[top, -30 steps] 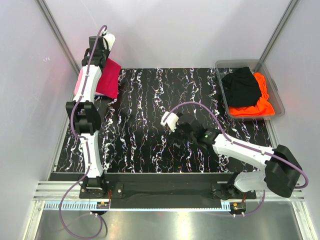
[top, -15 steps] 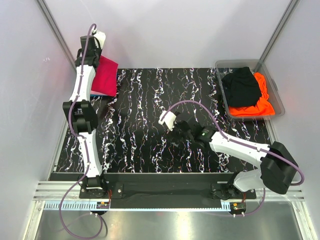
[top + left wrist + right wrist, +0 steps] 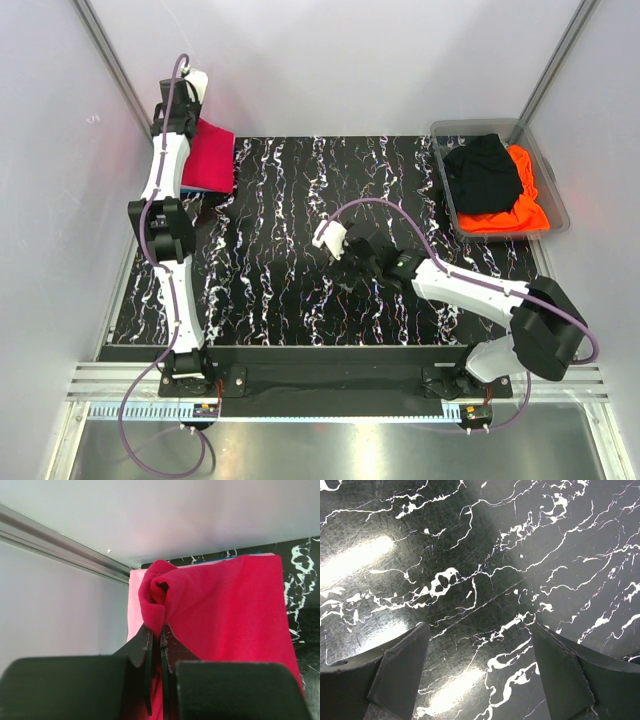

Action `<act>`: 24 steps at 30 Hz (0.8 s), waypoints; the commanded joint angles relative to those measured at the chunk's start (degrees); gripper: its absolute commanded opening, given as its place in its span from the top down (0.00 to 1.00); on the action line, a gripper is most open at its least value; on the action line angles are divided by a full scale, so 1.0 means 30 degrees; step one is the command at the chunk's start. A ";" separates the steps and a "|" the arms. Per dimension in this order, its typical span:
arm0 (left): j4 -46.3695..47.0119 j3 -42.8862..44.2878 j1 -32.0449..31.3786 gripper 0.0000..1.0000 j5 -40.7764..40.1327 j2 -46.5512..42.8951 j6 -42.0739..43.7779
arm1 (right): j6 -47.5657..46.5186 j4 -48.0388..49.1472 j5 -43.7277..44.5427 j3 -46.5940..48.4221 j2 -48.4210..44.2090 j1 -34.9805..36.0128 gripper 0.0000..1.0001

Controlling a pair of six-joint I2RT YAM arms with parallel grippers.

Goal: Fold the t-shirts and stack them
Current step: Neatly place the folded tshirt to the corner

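Left gripper (image 3: 156,630) clamps the crimson-red t-shirt (image 3: 225,610) at ten o'clock!
A bunched fold sits pinched between its fingers; only a sliver of the light pink t-shirt (image 3: 133,605) peeks out beneath, the rest hidden. Right gripper (image 3: 480,655) hangs spread wide over the desk (image 3: 470,555), near centre.

We see a crimson-red tee (image 3: 212,155) at the far left, with a light pink tee (image 3: 134,605) and a sliver of blue tee (image 3: 207,190) under it. At the far right, a clear bin (image 3: 441,130) shows a black tee (image 3: 483,170) and a bright orange tee (image 3: 522,210). The table (image 3: 290,270) is black, veined white like marble. The arms (image 3: 470,288) are white with black joints, and their cables (image 3: 372,203) are purple.
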 commanded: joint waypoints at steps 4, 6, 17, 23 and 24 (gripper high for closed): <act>0.1906 0.1629 0.0672 1.00 0.0815 0.0785 -0.0759 | 0.0231 0.0396 -0.0420 0.1266 0.0519 -0.0208 0.10; 0.3130 0.0377 0.0730 1.00 0.0816 0.0409 -0.0643 | 0.0260 0.0338 -0.0390 0.1412 0.0725 -0.0208 0.10; 0.5830 -0.0481 0.1375 0.49 -0.0235 0.0961 -0.1754 | 0.0932 0.0279 -0.0566 0.2525 0.2072 -0.0413 0.09; 0.5484 -0.2293 0.0879 0.01 -0.1731 -0.0992 -0.3394 | 0.2659 0.0132 -0.0538 0.2556 0.1023 -0.0764 0.09; 0.5364 -0.2848 0.0645 0.01 -0.1791 -0.1494 -0.3947 | 0.3794 0.0132 -0.0363 0.2469 0.0815 -0.0852 0.09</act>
